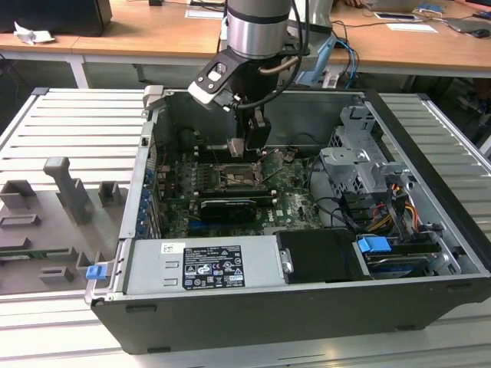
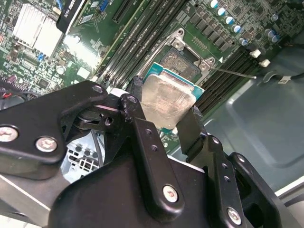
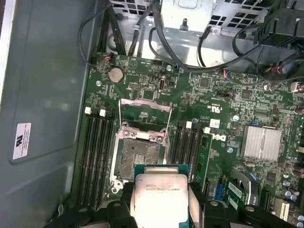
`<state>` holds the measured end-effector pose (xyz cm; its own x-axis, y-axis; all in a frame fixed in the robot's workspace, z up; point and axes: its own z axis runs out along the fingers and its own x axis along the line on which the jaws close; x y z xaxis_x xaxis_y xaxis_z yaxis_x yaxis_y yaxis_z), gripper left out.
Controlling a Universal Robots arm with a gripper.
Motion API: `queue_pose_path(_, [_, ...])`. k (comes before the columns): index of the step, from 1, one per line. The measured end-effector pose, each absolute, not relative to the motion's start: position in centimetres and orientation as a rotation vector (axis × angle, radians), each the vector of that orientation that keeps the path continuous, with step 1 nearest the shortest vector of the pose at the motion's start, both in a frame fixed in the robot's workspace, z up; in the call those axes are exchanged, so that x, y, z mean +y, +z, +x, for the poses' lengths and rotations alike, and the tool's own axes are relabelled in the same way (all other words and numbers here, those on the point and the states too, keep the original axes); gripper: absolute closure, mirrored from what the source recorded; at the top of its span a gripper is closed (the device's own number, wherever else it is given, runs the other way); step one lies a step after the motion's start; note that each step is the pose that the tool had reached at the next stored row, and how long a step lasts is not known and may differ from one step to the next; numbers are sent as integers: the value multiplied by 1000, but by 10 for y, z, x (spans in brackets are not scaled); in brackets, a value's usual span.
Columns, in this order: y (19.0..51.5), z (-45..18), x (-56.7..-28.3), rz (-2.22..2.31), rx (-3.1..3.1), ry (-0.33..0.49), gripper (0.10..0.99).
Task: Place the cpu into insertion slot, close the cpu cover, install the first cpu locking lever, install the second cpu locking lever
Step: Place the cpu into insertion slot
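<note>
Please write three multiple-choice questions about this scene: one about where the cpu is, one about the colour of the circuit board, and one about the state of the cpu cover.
1. Where is the cpu?
A) already seated
B) between the fingers
C) on the grey table

2. What colour is the circuit board?
A) green
B) blue
C) red

3. How is the cpu cover?
A) shut
B) missing
C) swung open

Answers:
1 B: the fingers clamp its sides, and the insertion slot lies bare.
2 A: green shows in both wrist views.
3 C: its frame stands raised off the slot.

Near edge of the cpu [image 2: 167,95] (second wrist view) behind the gripper [image 2: 161,114].
</note>
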<state>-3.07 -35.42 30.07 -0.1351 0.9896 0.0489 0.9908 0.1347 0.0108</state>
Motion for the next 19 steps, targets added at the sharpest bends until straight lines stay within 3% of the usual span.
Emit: queue_pose_path(19, [292,-31,-354,-2161,-2229,-53,549])
